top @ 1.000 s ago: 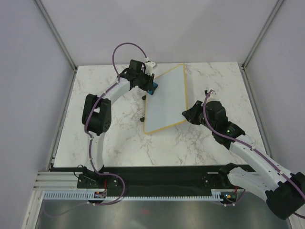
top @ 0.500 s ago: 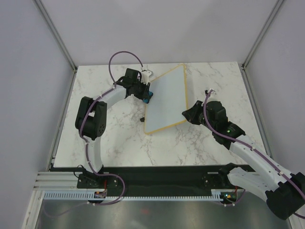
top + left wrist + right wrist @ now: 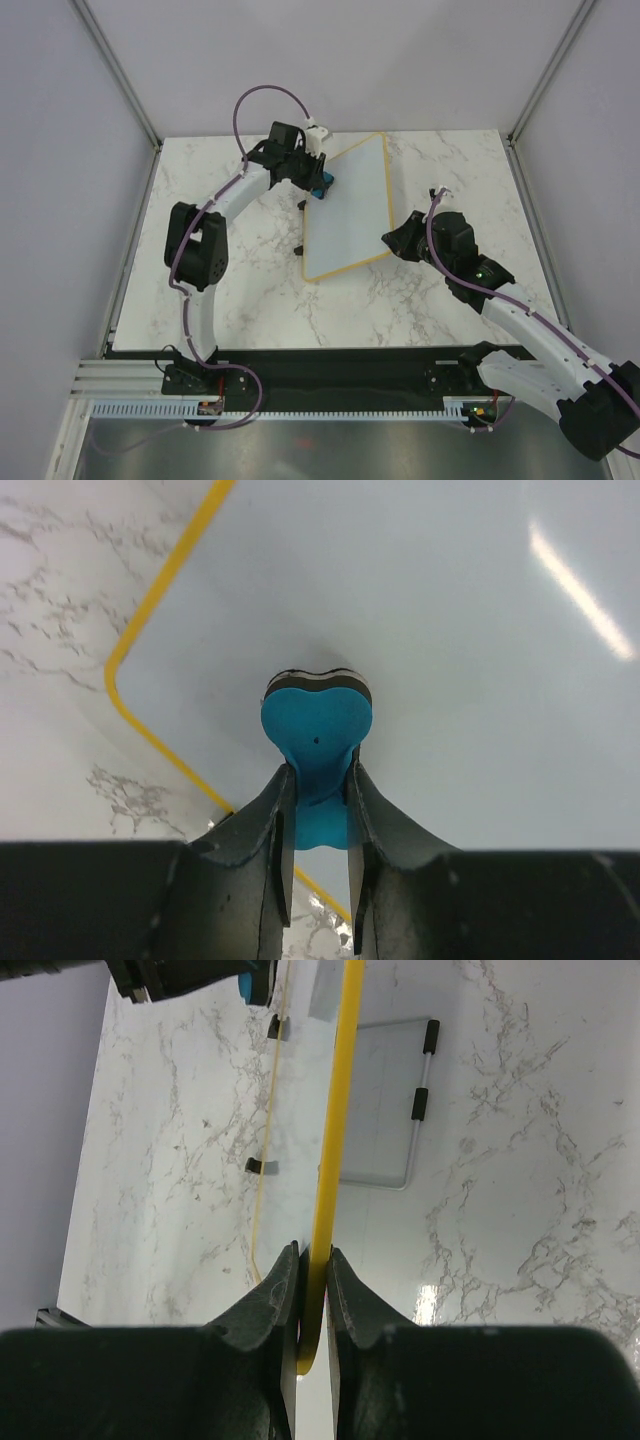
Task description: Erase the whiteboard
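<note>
The whiteboard [image 3: 350, 205], white with a thin yellow frame, lies slanted at the table's middle; no writing shows on it. My left gripper [image 3: 318, 184] is shut on a blue eraser [image 3: 322, 186] near the board's far left edge. In the left wrist view the eraser [image 3: 317, 720] presses its dark pad against the board's surface [image 3: 460, 630], held between the left gripper [image 3: 317, 785] fingers. My right gripper [image 3: 392, 243] is shut on the board's near right edge. In the right wrist view the right gripper [image 3: 312, 1265] pinches the yellow frame [image 3: 335, 1110] seen edge-on.
Two small black clips [image 3: 302, 206] [image 3: 299, 250] stick out from the board's left long edge. A thin wire bracket with black sleeves [image 3: 424, 1070] shows right of the frame in the right wrist view. Marble table [image 3: 200, 290] runs between grey side walls.
The left gripper with the eraser slid toward the near left along the board's edge half a second ago, then moved back to the far end. The right gripper and the board stayed put.
</note>
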